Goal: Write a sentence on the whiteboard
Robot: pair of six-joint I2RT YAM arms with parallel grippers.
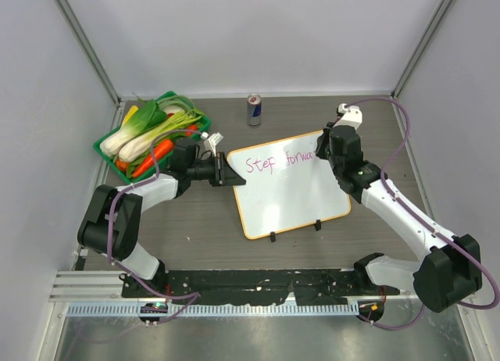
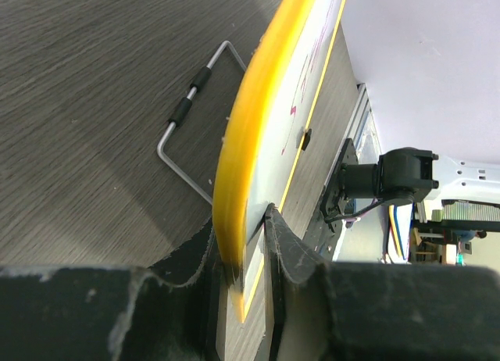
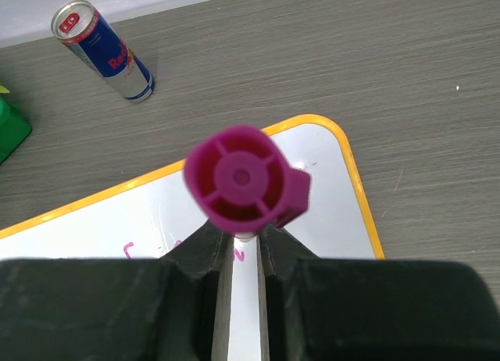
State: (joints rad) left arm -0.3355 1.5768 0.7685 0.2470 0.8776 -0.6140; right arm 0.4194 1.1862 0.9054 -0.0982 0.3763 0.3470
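Note:
The whiteboard (image 1: 293, 201) lies tilted on the table, white with an orange-yellow rim. Its top line carries the sentence (image 1: 275, 162) in pink: "Step forwa" shows, and the rest is hidden behind the right arm. My left gripper (image 1: 226, 174) is shut on the board's left edge; in the left wrist view the whiteboard rim (image 2: 242, 134) runs between the left gripper (image 2: 248, 234) jaws. My right gripper (image 1: 326, 155) hovers over the board's top right part, shut on a magenta marker (image 3: 242, 177), whose end points at the camera above the right gripper (image 3: 244, 237). The whiteboard (image 3: 332, 201) lies beneath it.
A green basket (image 1: 104, 147) of vegetables stands at the back left, close behind the left arm. A drink can (image 1: 254, 109) stands upright behind the board, and the can (image 3: 102, 50) also shows in the right wrist view. Two black clips (image 1: 272, 237) sit on the board's near edge. A wire stand (image 2: 190, 98) lies under the board.

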